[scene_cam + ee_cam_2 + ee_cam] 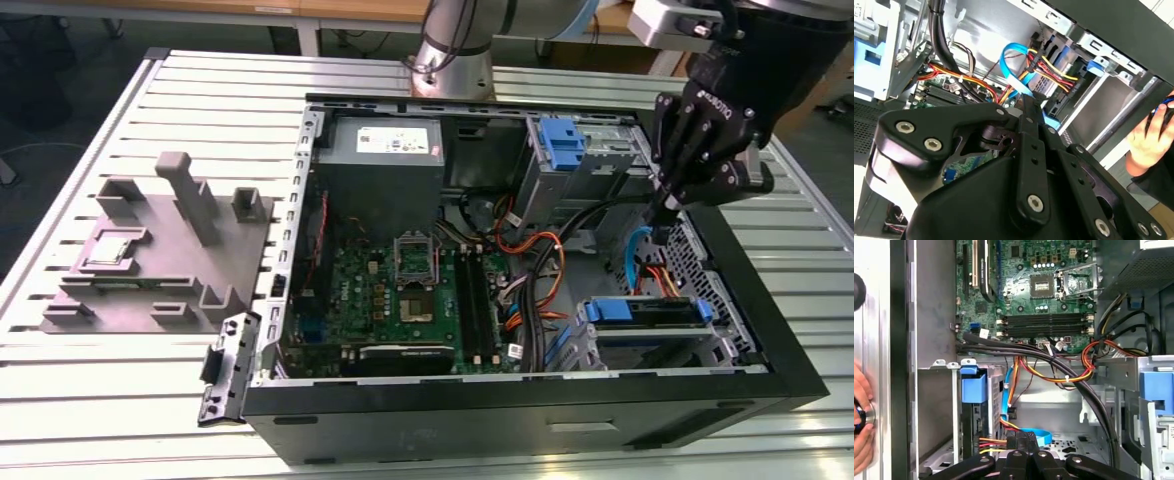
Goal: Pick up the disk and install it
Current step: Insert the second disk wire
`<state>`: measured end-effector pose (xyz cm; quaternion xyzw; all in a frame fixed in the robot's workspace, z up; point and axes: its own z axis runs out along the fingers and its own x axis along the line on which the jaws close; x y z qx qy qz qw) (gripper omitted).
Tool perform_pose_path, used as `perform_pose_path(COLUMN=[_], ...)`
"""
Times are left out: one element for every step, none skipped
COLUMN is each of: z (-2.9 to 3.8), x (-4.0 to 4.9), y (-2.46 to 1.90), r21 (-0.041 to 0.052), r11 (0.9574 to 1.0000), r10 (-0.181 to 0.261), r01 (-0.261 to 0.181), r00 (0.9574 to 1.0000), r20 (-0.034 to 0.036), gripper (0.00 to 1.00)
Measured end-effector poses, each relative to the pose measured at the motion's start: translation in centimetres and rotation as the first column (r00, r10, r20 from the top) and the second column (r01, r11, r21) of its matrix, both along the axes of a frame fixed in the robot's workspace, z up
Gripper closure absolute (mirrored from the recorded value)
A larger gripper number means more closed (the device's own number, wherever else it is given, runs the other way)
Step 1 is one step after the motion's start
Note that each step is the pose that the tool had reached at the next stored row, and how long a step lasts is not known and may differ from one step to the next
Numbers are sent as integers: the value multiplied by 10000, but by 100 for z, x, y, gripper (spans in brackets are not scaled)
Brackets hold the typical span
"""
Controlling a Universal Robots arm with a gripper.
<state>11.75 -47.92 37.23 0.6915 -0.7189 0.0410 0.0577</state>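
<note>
the end effector (pixel 663 212), closed on nothing, hangs inside the open computer case (pixel 534 395) above the disk (pixel 643 312), which sits in its bay with a blue bracket; it looks rigid, fairly heavy, shock-sensitive, best gripped by its side edges.

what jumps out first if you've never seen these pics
An open computer case on a slatted metal table, its green motherboard exposed. The black claw hangs inside it at the exterior view's right, above a blue-edged disk in a bay. A person's hand shows beside the case.
</note>
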Motion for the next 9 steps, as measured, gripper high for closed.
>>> perform_pose_path(z=[-4,-8,-11,-13,-15,-15,-15,-15,-15], x=[2,4,5,6,6,7,7,7,7], y=[4,7,11,14,17,21,24,26,28], r21=[-92,-154,-235,-331,-420,-494,-543,-577,-609], r11=[10000,9999,9997,9995,9991,9988,9985,9983,9981], r10=[-5,-7,-9,-12,-12,-11,-11,-11,-10], r01=[4,7,9,12,12,11,11,11,10], r00=[10000,10000,10000,10000,10000,10000,10000,10000,10000], r20=[-1,0,0,0,0,0,0,0,1], gripper=[90,90,90,90,90,89,84,84,76])
